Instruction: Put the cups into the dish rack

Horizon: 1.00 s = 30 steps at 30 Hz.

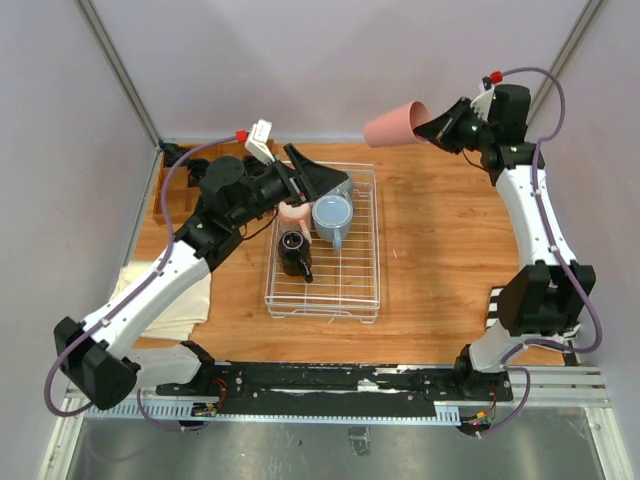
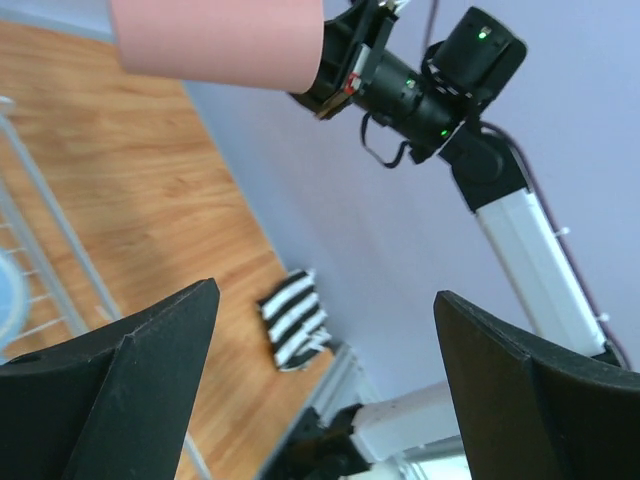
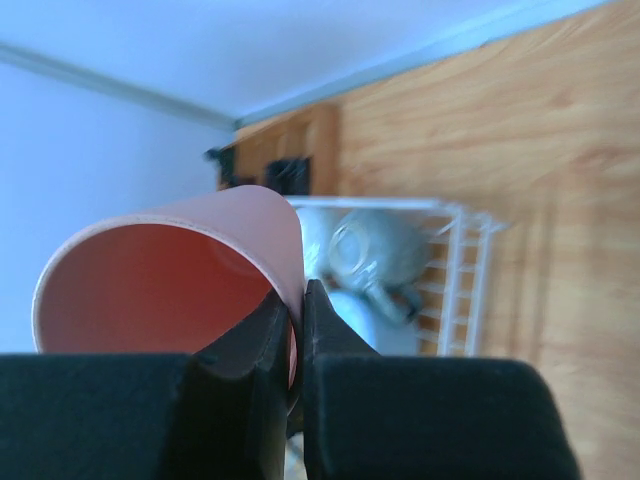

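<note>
Over the far edge of the table (image 1: 450, 250), the right gripper (image 1: 437, 127) pinches the pink tumbler (image 1: 393, 126) (base pointing left at the dish rack (image 1: 345, 285)); left gripper (image 1: 322, 180) gapes wide.

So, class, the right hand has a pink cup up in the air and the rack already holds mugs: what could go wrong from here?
1. The right hand pinches the pink cup by its rim alone, tipped sideways in mid-air; it might slip and fall.
2. The open left hand hangs over the rack by the blue mug, so the arms could clash there.
</note>
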Each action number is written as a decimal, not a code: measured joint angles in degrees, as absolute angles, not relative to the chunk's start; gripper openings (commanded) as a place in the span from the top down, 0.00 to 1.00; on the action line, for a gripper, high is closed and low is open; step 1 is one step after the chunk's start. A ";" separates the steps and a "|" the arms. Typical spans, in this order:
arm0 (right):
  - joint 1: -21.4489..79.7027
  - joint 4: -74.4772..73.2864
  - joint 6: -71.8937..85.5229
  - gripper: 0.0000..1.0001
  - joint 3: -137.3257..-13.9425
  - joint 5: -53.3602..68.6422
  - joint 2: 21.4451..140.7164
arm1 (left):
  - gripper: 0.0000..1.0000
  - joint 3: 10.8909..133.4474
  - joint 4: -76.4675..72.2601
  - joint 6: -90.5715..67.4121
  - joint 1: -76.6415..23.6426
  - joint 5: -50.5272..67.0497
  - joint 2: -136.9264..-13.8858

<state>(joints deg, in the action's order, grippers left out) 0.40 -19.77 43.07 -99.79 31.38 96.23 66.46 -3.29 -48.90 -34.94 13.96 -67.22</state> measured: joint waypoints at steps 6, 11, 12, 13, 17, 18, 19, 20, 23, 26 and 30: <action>0.62 -9.76 53.98 0.99 -83.29 42.92 85.78 | 0.05 66.28 -11.60 -56.42 -34.70 20.99 -73.54; 0.60 0.16 63.05 0.99 -74.67 48.51 80.47 | 0.05 66.17 -16.38 -60.58 -33.10 23.09 -75.42; 0.60 1.93 64.60 0.99 -73.25 49.23 79.53 | 0.05 66.17 -17.26 -61.23 -32.99 23.18 -75.79; 0.60 3.62 66.26 1.00 -72.05 49.98 78.70 | 0.05 66.15 -18.26 -62.08 -32.80 23.22 -76.25; 0.60 8.38 70.81 0.99 -68.84 52.29 76.75 | 0.04 66.19 -20.23 -64.12 -32.75 23.29 -78.02; 0.60 8.97 71.50 0.99 -68.42 52.62 76.53 | 0.04 66.32 -20.25 -64.34 -32.75 23.27 -78.41; 0.60 9.34 72.12 0.99 -68.20 52.84 76.44 | 0.04 66.48 -20.21 -64.47 -32.75 23.24 -78.91; 0.60 9.72 72.55 0.99 -68.07 53.12 76.38 | 0.04 66.63 -20.18 -64.55 -32.75 23.22 -79.35; 0.62 10.76 73.89 0.99 -68.03 54.04 76.38 | 0.01 66.96 -20.10 -64.77 -32.73 23.07 -80.18; 0.93 11.25 74.70 0.99 -68.01 54.52 76.38 | 0.01 67.20 -20.78 -65.47 -32.73 23.07 -80.79; 1.83 11.64 74.98 0.99 -67.51 54.85 76.38 | 0.01 67.46 -21.89 -66.50 -32.73 23.14 -81.58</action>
